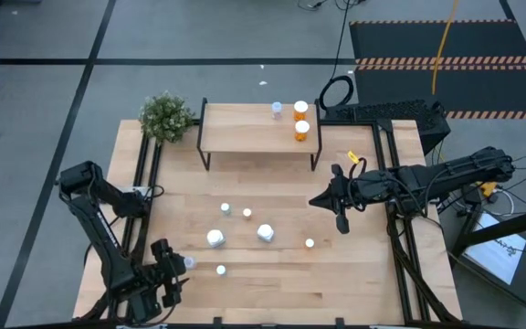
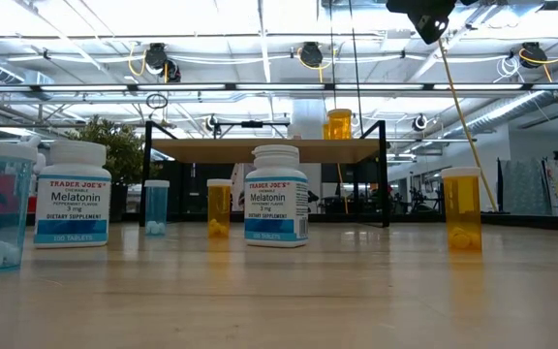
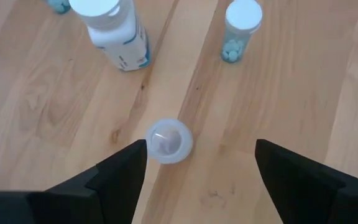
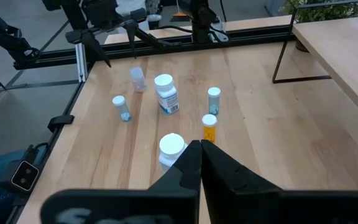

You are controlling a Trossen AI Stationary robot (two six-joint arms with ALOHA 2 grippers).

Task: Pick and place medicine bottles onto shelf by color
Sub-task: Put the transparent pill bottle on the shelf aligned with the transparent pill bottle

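My left gripper (image 3: 194, 163) hangs wide over the pale bottle (image 3: 169, 141); I should centre, descend, then close.

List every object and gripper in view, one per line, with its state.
Left gripper: open, above a clear bottle.
Clear bottle: upside down, capped, on the table, not gripped.
Right gripper: shut, empty, raised above the table.
Shelf: standing, holds three bottles.
Orange bottles on shelf: two, upright, side by side.
Pale bottle on shelf: upright.
Melatonin bottles: two, upright on the table.
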